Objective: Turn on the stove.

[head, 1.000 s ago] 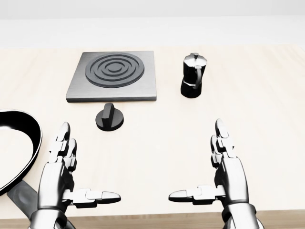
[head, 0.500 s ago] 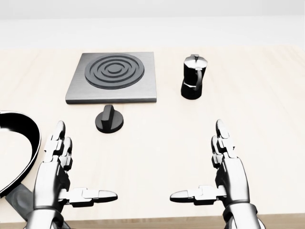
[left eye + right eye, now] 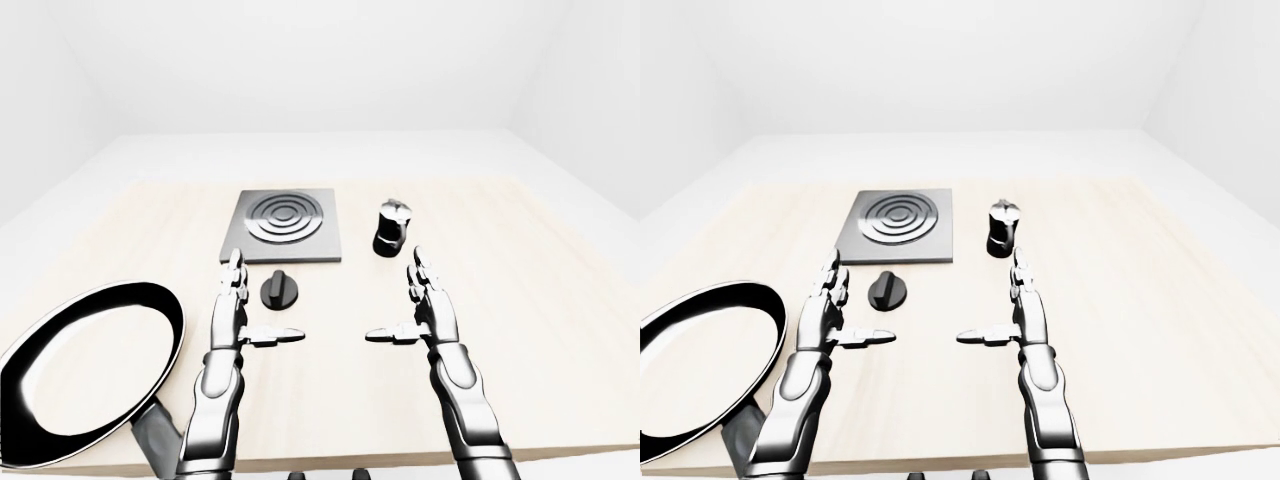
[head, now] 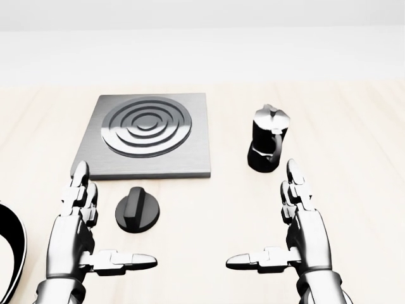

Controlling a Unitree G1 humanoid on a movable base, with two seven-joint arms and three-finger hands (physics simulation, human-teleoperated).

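Head view shows a pale wooden desk (image 4: 354, 126) with a flat gray stove (image 4: 149, 136) on it. The stove has round rings on top. Just below the stove, close to its lower edge, sits a round black knob (image 4: 137, 212) with a raised bar across it. To the right of the stove stands a small black and silver coffee pot (image 4: 267, 145), not touching the stove.

The left hand (image 4: 76, 237) hangs below the stove, just to the left of the knob. Its fingers (image 4: 81, 190) point up toward the stove and its thumb sticks out sideways under the knob. It is spread wide and holds nothing. It does not touch the knob.

The right hand (image 4: 302, 237) is below the coffee pot, well to the right of the knob. It is spread wide too, with nothing in it.

In the left-eye view, a big black frying pan (image 3: 85, 370) with a shiny rim lies far below and left of the stove.
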